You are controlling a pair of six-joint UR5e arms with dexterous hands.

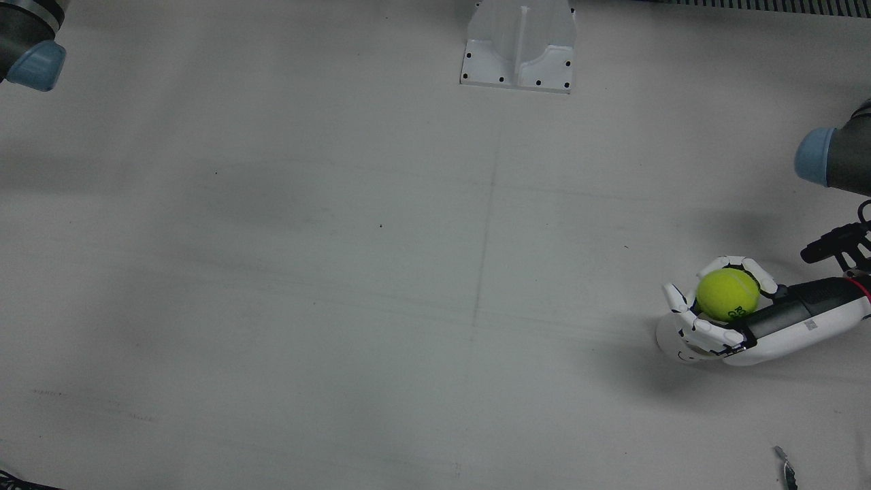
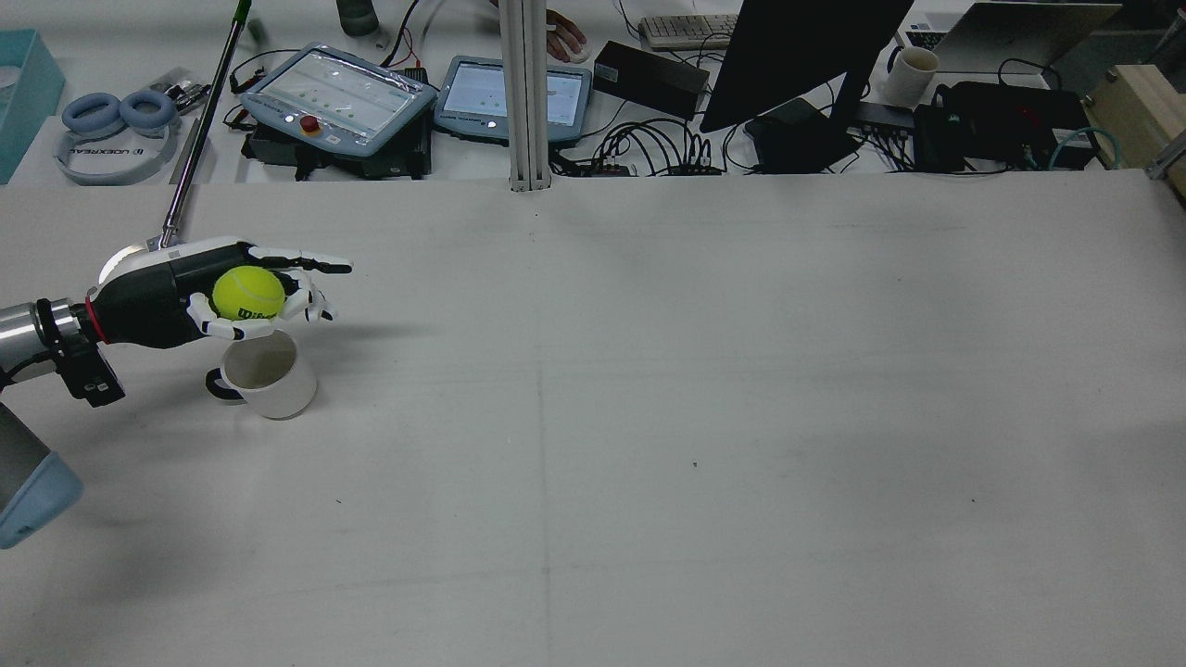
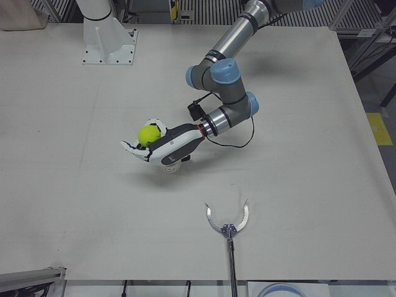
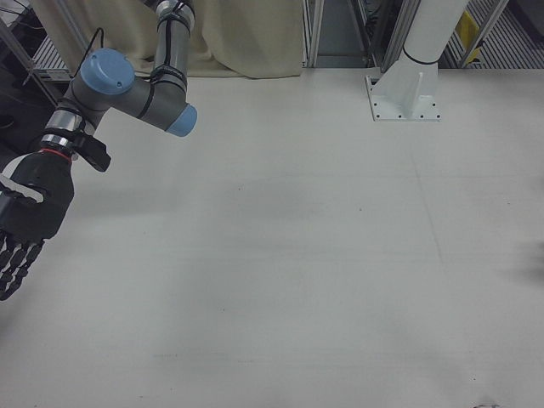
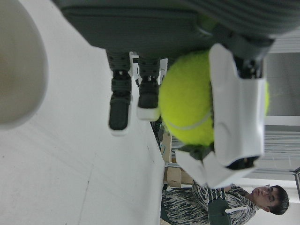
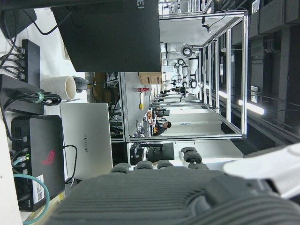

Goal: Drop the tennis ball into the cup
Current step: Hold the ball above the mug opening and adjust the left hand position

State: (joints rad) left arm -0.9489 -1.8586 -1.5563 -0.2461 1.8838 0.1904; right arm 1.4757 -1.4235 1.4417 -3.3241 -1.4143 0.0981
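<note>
Resting in the curled fingers of the left robot hand [image 2: 232, 298], the tennis ball [image 2: 247, 293] hangs directly above the white cup [image 2: 271, 374], which stands upright on the counter [image 2: 704, 426] near its left edge in the rear view. From the front view the ball [image 1: 727, 294] and left robot hand [image 1: 738, 314] cover most of the cup [image 1: 674, 340]. The metal pole [image 2: 199, 130] of a grabber tool slants behind the hand. The right robot hand [image 4: 25, 217] hangs off to the far side, fingers extended and apart, holding nothing. Teach pendants [image 2: 338, 93] and a monitor [image 2: 806, 56] line the far bench.
</note>
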